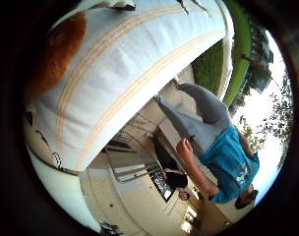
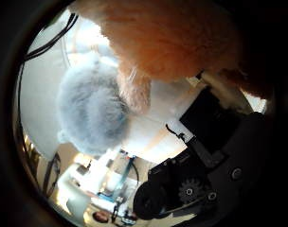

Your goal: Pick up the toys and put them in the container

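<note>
Close against my palm, an orange plush toy (image 2: pixel 172 38) is filling much of the thumb side view, its fuzzy fur pressing right up to the camera. Just beside it, and touching it along one edge, a grey plush toy (image 2: pixel 89 111) is lying on a white cloth (image 1: pixel 134 73) with thin orange stripes. In the little finger side view I am seeing the same cloth spreading wide under the palm, draping over the surface it is covering, with a patch of the orange fur showing at its far edge.

The black and white parts of my hand (image 2: pixel 201 156) are reaching in next to the orange toy, with a geared piece showing below them. I cannot tell whether the fingers are curling around the orange toy or just resting near it; the fur is hiding where they end.

I am not making out the container in either view.

Beyond the cloth's edge, a paved yard is showing, with a strip of green grass (image 1: pixel 211 66) and trees against a bright sky. People are standing out there, well apart from the toys and touching none of them.
</note>
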Available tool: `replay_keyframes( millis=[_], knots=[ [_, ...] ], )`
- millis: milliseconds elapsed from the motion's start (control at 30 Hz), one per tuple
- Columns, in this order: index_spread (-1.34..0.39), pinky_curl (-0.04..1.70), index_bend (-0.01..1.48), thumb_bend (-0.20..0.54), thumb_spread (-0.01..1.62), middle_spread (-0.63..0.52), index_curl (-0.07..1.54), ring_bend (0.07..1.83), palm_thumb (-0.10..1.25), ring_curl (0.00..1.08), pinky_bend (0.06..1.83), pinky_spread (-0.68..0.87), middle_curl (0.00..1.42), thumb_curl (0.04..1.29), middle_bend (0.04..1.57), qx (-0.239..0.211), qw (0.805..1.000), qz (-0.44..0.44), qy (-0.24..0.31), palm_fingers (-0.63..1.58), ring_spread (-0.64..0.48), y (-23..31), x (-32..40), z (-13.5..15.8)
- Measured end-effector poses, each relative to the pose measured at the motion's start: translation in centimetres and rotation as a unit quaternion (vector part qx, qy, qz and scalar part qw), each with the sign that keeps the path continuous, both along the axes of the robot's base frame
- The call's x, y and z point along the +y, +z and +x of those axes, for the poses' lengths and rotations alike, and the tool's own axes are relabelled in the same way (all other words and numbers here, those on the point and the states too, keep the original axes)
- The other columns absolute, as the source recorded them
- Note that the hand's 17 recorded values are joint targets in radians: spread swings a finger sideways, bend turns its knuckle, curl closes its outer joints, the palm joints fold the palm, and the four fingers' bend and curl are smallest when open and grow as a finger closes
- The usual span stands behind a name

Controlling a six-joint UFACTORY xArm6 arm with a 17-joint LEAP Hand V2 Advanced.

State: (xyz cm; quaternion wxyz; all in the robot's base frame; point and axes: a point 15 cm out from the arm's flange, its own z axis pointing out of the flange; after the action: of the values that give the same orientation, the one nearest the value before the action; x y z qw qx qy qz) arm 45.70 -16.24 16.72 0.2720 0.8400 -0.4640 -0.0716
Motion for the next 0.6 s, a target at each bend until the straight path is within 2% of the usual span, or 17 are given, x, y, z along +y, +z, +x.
replay_keyframes(
  millis=[67,100,300,433,600],
  knots=[
    [-0.41,0.31,0.21,-0.022,1.02,-0.21,0.04,1.22,0.88,0.71,0.77,0.26,0.75,0.39,0.77,-0.016,1.000,0.002,-0.003,0.86,0.02,1.7,-0.4,-0.3],
    [-0.46,0.37,0.24,-0.023,1.03,-0.24,0.01,1.25,0.88,0.74,0.92,0.25,0.80,0.40,0.80,-0.026,1.000,0.003,-0.003,0.92,-0.01,2.9,-0.7,-0.6],
    [-0.64,0.57,0.34,-0.008,1.04,-0.29,-0.02,1.28,0.96,0.80,1.30,0.22,0.96,0.44,0.95,-0.087,0.996,0.002,-0.005,1.00,-0.06,10.1,-1.0,-2.5],
    [-0.74,0.65,0.45,-0.012,1.09,-0.29,-0.02,1.30,0.98,0.82,1.38,0.19,1.03,0.47,0.99,-0.114,0.993,0.027,-0.009,0.98,-0.08,14.8,0.6,-5.0],
    [-0.84,0.73,0.56,-0.014,1.15,-0.30,-0.02,1.33,0.99,0.85,1.43,0.16,1.10,0.49,1.03,-0.080,0.991,0.109,-0.023,0.94,-0.10,18.1,5.5,-10.3]
  ],
)
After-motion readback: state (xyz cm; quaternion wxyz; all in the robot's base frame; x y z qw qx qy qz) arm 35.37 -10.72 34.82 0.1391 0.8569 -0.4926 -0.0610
